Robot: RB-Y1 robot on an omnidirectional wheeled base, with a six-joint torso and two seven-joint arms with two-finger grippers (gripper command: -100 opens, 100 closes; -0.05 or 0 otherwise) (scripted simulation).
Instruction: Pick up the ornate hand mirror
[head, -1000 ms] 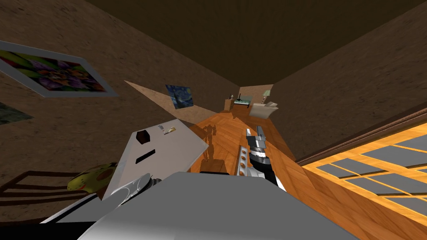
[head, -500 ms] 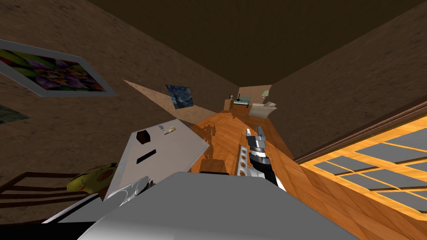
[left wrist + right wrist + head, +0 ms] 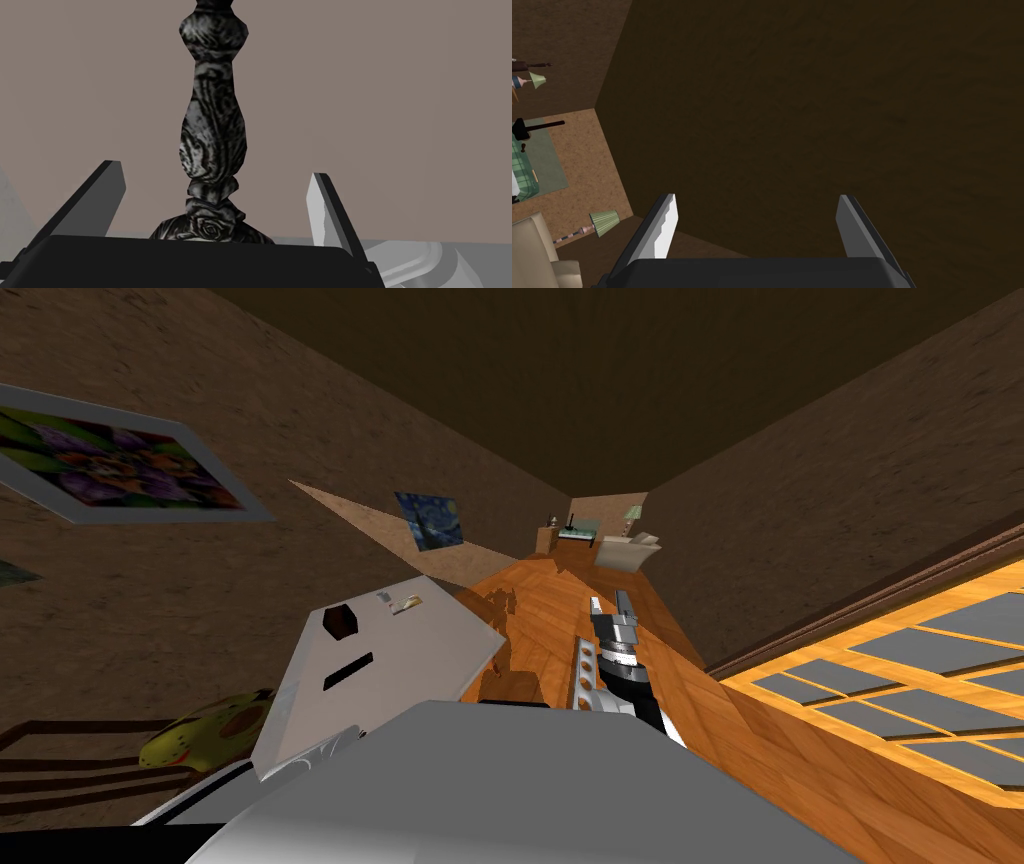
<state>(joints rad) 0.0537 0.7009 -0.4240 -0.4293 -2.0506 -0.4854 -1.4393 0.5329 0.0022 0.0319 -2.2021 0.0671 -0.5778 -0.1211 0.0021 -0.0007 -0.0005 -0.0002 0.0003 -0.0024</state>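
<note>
On the white table (image 3: 420, 648) stood a small dark box (image 3: 342, 619); what was in it I could not tell. The hand mirror (image 3: 214, 145) lay on a flat grey-brown surface. Its dark carved handle was between the two fingers (image 3: 95, 207) of the left gripper (image 3: 216, 169), apart from both, which were spread wide. The mirror's head was mostly hidden behind the gripper's dark body. The right gripper (image 3: 758, 196) hung over the wooden floor (image 3: 550, 608), its fingers released too
</note>
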